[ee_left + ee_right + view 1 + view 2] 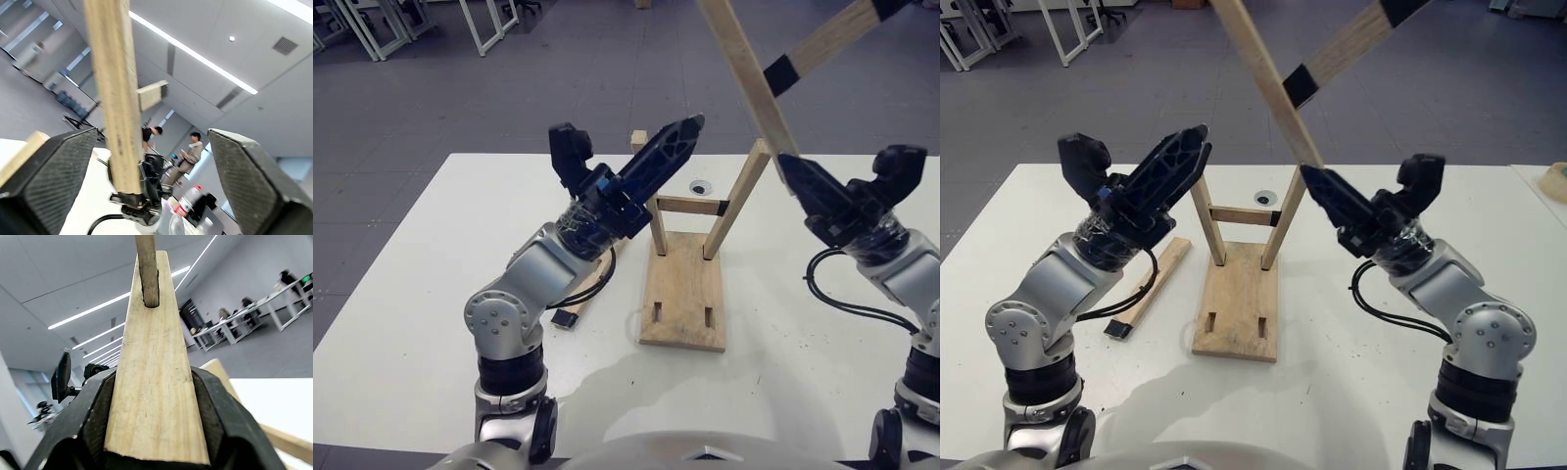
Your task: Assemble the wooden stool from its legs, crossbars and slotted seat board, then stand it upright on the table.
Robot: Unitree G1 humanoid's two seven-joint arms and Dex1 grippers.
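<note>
Right gripper (783,162) clamps a leg (749,73) — left gripper (690,125) gapes (seat board (683,294) holds two legs (729,211)).

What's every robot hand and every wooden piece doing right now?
Left hand: open, empty.
Right hand: shut on the raised leg piece.
Raised leg piece: held up in the air.
Seat board: flat on the table, two slots empty.
Standing legs: stuck in the board, joined by a crossbar.
Loose stick: lying on the table.

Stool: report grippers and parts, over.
Left gripper open beside standing legs. Right gripper shut on raised leg with crossbar. Seat board flat, standing legs and crossbar in, near slots empty. Loose stick by left arm.
</note>
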